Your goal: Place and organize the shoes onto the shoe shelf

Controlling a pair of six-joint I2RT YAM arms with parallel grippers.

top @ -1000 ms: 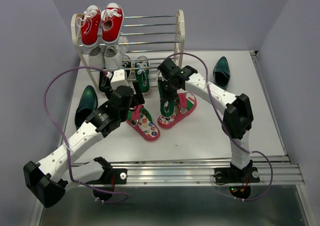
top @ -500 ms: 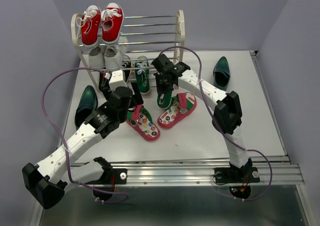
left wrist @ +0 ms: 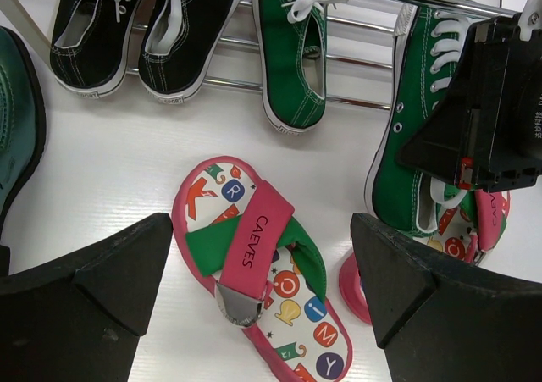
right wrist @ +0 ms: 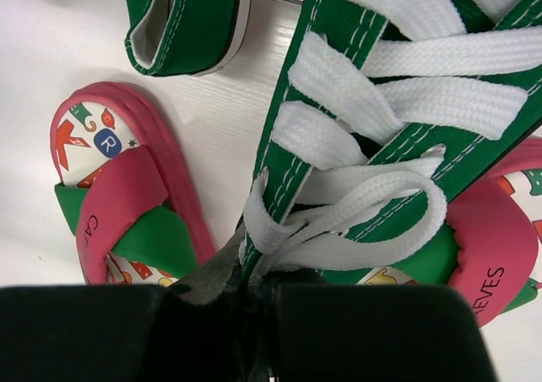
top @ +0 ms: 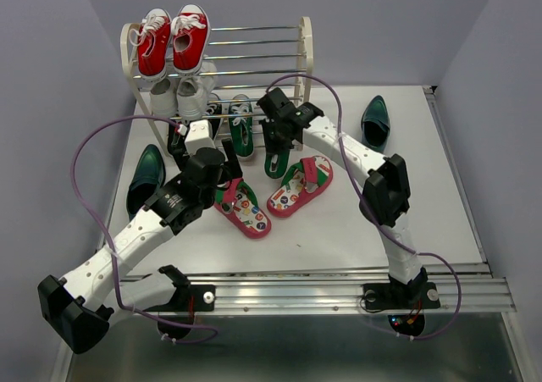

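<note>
right fingers (right wrist: 127, 331) clamped on green sneaker (right wrist: 356, 102), left fingers (left wrist: 85, 306) apart, flip-flop (left wrist: 254, 255) below between them

White table (top: 339, 229): flip-flops (top: 244, 208), teal shoes (top: 146, 177), shelf (top: 306, 52)

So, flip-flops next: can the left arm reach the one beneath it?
Probably yes: the left gripper hangs open above that flip-flop, nothing lies on it, and the right gripper's green sneaker is clear of it.
</note>
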